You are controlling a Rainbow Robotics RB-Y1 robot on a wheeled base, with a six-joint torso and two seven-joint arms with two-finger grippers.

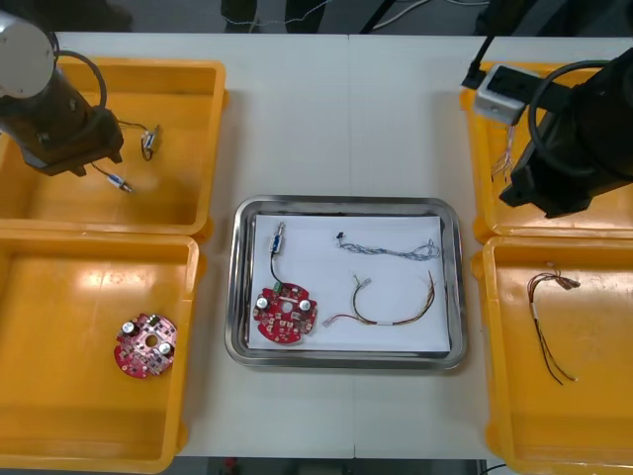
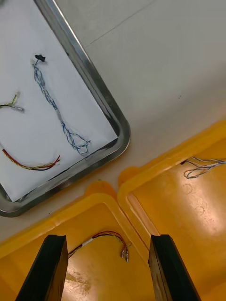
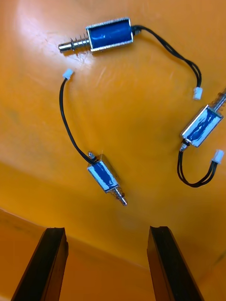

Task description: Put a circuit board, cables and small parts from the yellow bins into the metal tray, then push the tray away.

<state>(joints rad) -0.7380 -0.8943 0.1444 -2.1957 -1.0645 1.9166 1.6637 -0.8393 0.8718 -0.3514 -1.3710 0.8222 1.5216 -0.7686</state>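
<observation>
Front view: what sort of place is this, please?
Probably an electronics kitting or assembly bench: yellow bins of parts flank a metal tray that holds a red circuit board and cables.

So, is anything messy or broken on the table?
Nothing stands out. The circuit board, cables and small metal part all lie inside the metal tray. The left gripper hangs open over a left bin, the right gripper open over the right bins.

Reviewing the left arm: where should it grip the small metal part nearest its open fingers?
Grip the small metal part by its boxy body, from above, pinching across its long sides. It lies slanted in the yellow bin, so the left gripper likely needs turning.
</observation>
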